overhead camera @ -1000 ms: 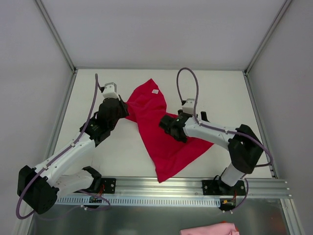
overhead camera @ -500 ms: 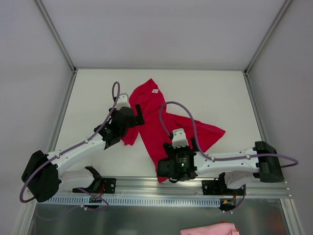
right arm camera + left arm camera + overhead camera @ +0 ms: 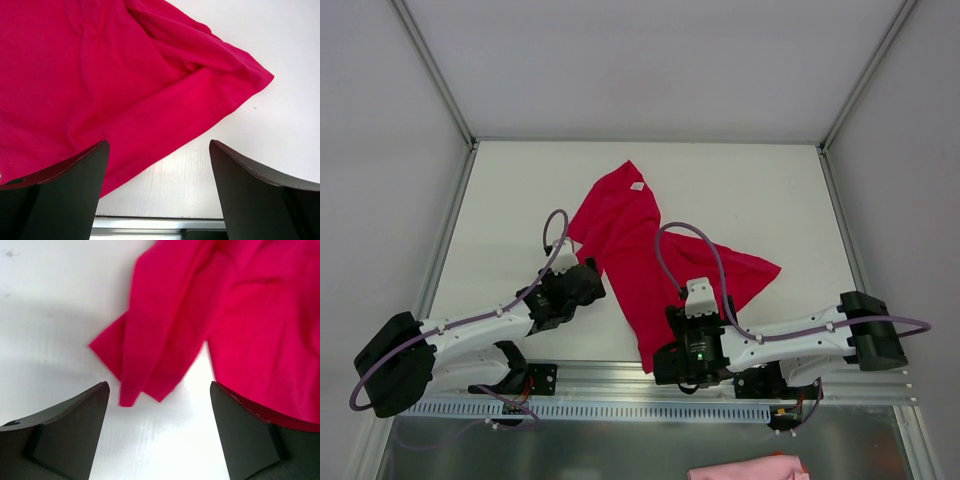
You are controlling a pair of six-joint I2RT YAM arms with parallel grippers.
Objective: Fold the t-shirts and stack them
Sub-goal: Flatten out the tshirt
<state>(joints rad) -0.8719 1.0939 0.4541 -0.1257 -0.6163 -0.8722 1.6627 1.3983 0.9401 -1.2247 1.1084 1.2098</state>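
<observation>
One red t-shirt [image 3: 638, 262] lies rumpled on the white surface [image 3: 770, 190]. Its long axis runs from the far middle down to the rail [image 3: 600, 375] at the near edge, with the tagged neck end pointing away from the arms and a flap thrown out to the right. The left claw [image 3: 159, 388] is released and empty, just short of a sleeve. The right claw [image 3: 159, 146], also spread and empty, hangs over the near hem.

T-shirt [image 3: 630, 240] lies on the table [image 3: 770, 190] between left end effector [image 3: 584, 284] and right end effector [image 3: 678, 368].
</observation>
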